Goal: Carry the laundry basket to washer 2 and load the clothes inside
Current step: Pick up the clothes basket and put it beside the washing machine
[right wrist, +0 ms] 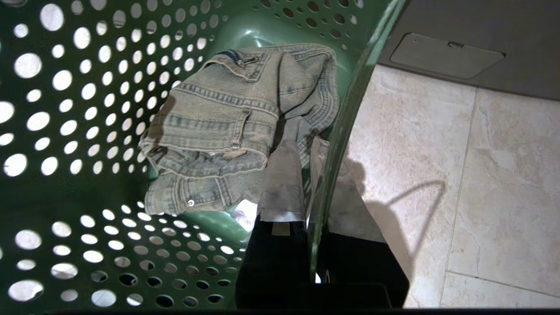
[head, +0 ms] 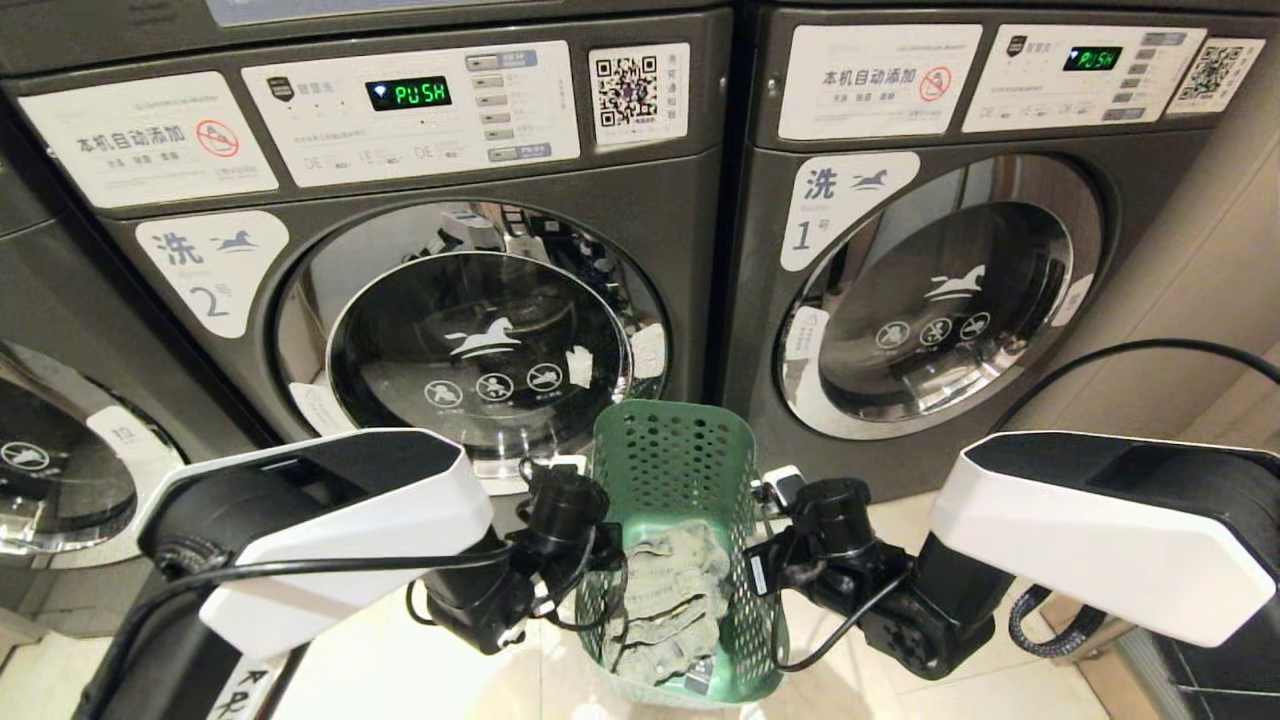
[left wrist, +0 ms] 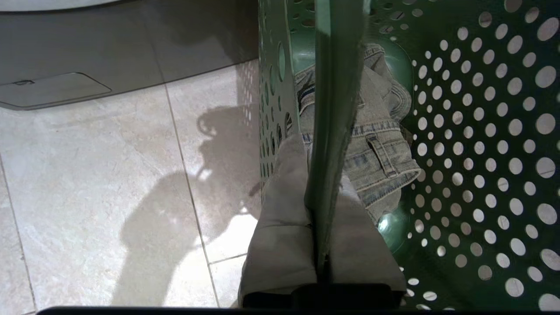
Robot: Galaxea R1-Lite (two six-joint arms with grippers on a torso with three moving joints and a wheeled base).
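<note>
The green laundry basket [head: 672, 470] with round holes hangs between my arms, in front of the two grey washers. My left gripper [left wrist: 321, 192] is shut on the basket's left rim [left wrist: 334, 109], one finger outside the wall and one inside. My right gripper [right wrist: 317, 175] is shut on the opposite rim [right wrist: 350, 109] the same way. The clothes [head: 672, 600], a bundle of faded grey-green denim, lie on the basket's bottom [right wrist: 227, 127]. Washer 2 [head: 400, 280] stands ahead on the left, its round glass door closed. Its white label [head: 212, 268] shows a horse and a 2.
Washer 1 [head: 950, 280] stands ahead on the right, door closed. Part of another machine [head: 50, 460] shows at the far left. Pale floor tiles [left wrist: 96, 175] lie under the basket. A black cable [head: 1130, 350] arcs over my right arm.
</note>
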